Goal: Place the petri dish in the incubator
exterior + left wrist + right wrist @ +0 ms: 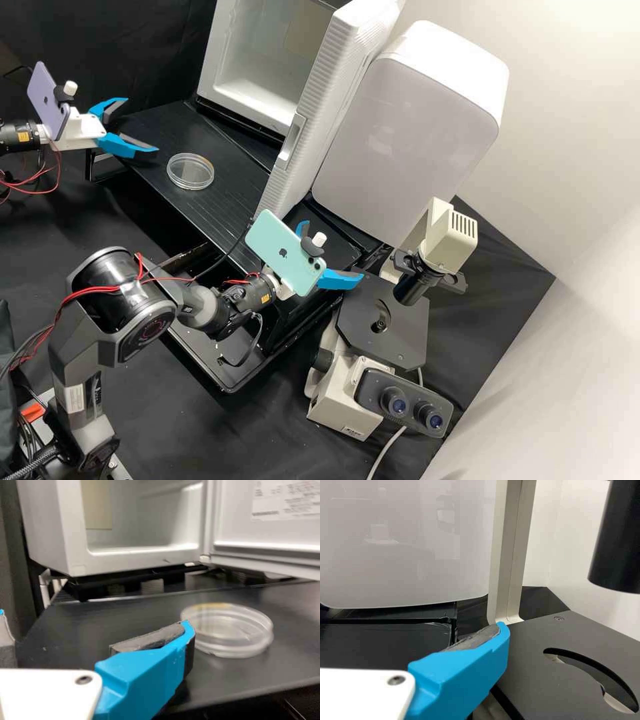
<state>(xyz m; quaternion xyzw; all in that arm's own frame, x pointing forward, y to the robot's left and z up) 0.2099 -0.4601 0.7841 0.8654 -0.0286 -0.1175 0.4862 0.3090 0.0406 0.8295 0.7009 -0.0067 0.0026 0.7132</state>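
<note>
Petri dish point(191, 171): flat on black platform point(220, 200), just before the open incubator point(267, 60)
Left gripper point(139, 125): fingers apart, empty, near dish, not touching
Right gripper point(333, 252): fingers apart, empty, by microscope stage point(380, 327)

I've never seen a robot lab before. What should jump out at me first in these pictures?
The white incubator stands at the back of the bench with its door swung wide open. In front of it a clear petri dish lies on the black platform, with the left gripper open beside it, not touching. Nearer the front stands a microscope, with the right gripper by its stage.
</note>
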